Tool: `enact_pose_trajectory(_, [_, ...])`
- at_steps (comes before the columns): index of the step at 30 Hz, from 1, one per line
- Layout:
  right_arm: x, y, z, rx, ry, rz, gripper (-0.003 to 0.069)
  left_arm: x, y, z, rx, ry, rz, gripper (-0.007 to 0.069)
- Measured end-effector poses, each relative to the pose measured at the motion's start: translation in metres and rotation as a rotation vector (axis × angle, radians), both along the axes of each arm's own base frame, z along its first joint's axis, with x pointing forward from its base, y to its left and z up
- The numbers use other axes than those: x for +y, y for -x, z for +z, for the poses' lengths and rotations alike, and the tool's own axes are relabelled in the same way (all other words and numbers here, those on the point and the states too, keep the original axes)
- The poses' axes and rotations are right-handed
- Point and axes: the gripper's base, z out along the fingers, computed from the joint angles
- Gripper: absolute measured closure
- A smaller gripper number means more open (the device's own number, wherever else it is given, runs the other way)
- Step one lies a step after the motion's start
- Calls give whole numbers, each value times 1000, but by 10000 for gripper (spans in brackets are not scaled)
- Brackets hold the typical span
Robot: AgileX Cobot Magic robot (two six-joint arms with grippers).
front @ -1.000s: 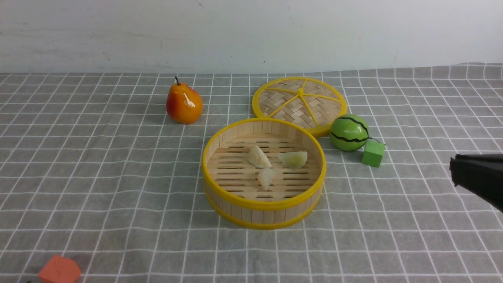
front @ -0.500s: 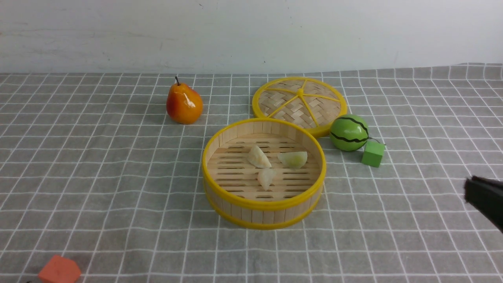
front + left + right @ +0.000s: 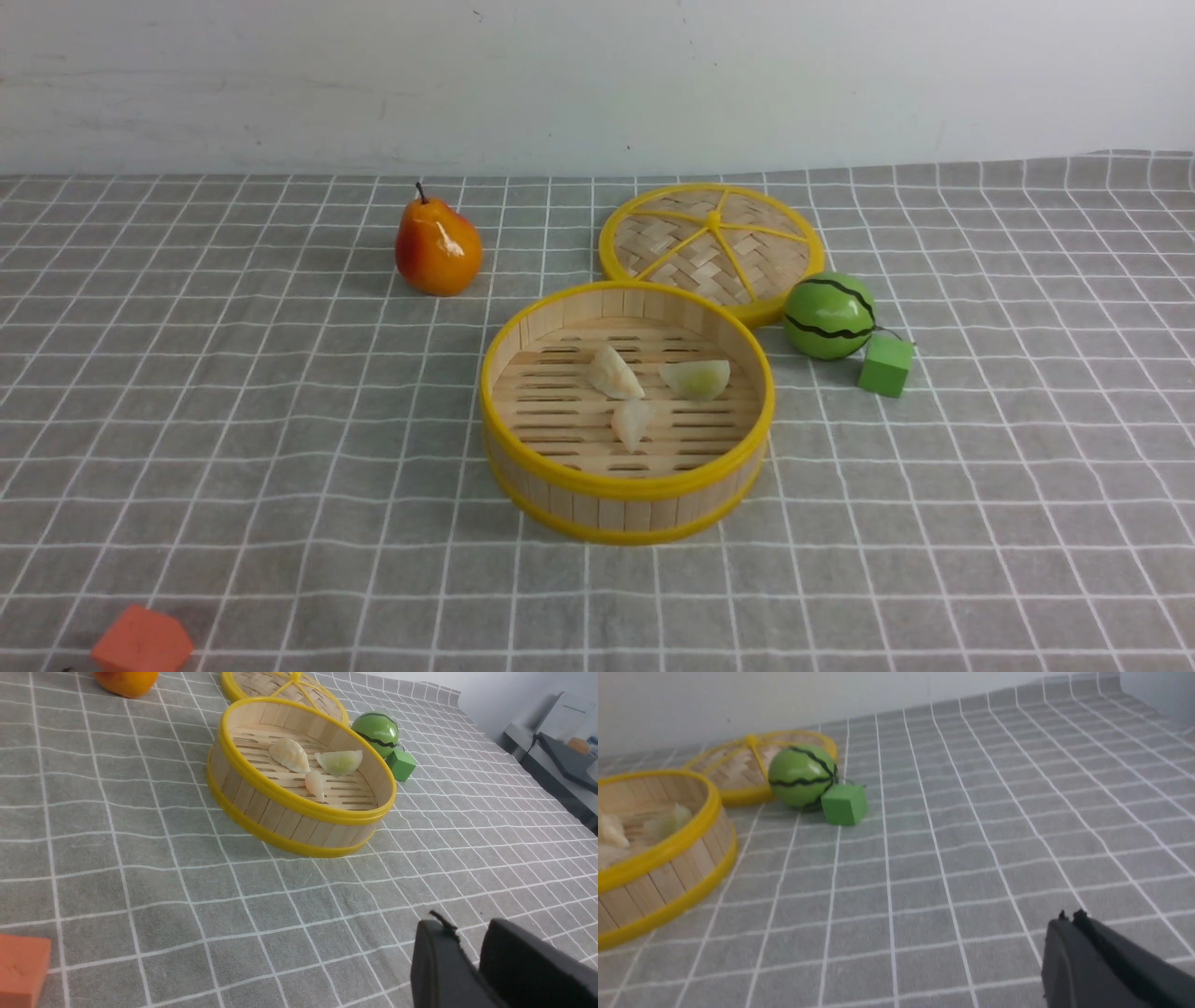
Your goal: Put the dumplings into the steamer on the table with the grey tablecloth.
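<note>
A pale wall (image 3: 597,84) was seen beyond the far edge of the tabletop (image 3: 280,392), which was draped in grey cloth (image 3: 915,523) patterned with a thin white grid. Broad stretches of cloth were left exposed on both sides of the steamer (image 3: 627,511) and in front of it. Three small dumplings (image 3: 614,373), cream-white to pale yellow-green, were held within its yellow-rimmed wooden wall, grouped right of center on the slatted floor. The far side of the steamer was bordered by a woven, yellow-ribbed lid (image 3: 672,245). A striped green ball (image 3: 829,315) was placed to the right, with a green cube (image 3: 886,365) just beside it. A red-orange pear (image 3: 438,247) was set at the far left, and an orange cube (image 3: 143,640) was pictured at the near left, partly cropped. The left gripper (image 3: 465,933) was narrowly parted, the right gripper (image 3: 1071,917) closed; nothing was seen gripped by either.
</note>
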Motion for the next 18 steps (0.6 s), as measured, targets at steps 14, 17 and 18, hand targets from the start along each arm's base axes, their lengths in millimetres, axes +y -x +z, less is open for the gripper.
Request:
enact_pose_trajectory(14, [0,3,-7,105,2,4,679,0,0,0,-1,0,0,481])
enact_pose_trajectory(17, [0,3,-7,105,2,4,678,0,0,0,-1,0,0,479])
enact_pose_trajectory(18, [0,3,-7,105,2,4,678,0,0,0,-1,0,0,479])
